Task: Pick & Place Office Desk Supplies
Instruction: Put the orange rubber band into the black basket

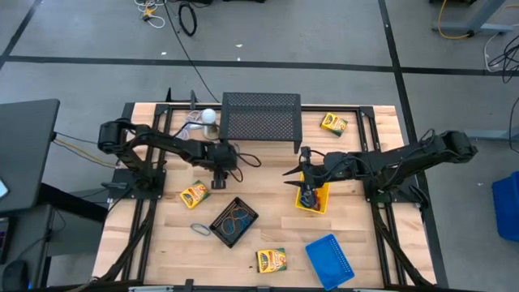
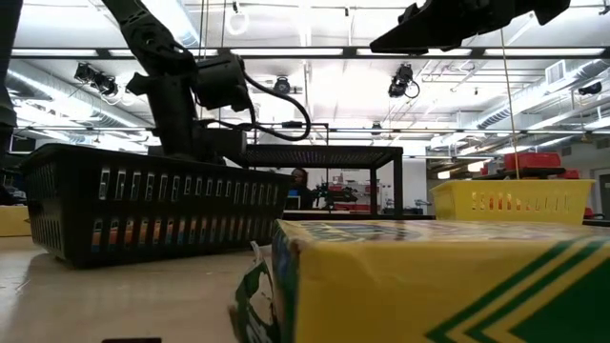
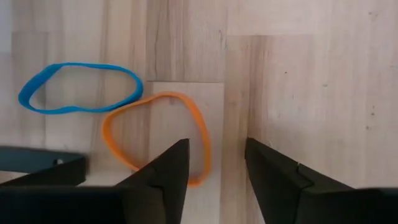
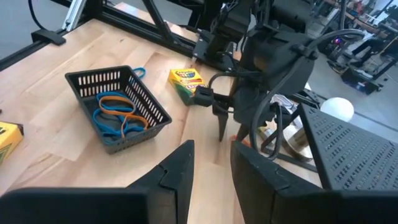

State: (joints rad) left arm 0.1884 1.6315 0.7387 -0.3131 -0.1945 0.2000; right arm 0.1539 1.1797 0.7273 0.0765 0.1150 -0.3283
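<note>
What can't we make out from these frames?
- High view: the yellow tray contents, hidden by the right gripper.
- Left wrist view: the orange band runs partly behind the left gripper finger.
- Low view: the crayon box fills the foreground, blocking the tabletop behind.

From my remote station I see a light wooden table (image 1: 162,243) standing on a grey floor (image 1: 324,32) crossed by dark tape lines (image 1: 243,63). Loose cables (image 1: 188,18) lie on the floor beyond the table, and a blue bin (image 1: 507,207) sits at the right edge. Across the table, the low view shows a white ceiling fitted with long strip lights (image 2: 334,55), beams and hanging fixtures. A person (image 2: 299,179) sits far back.
</note>
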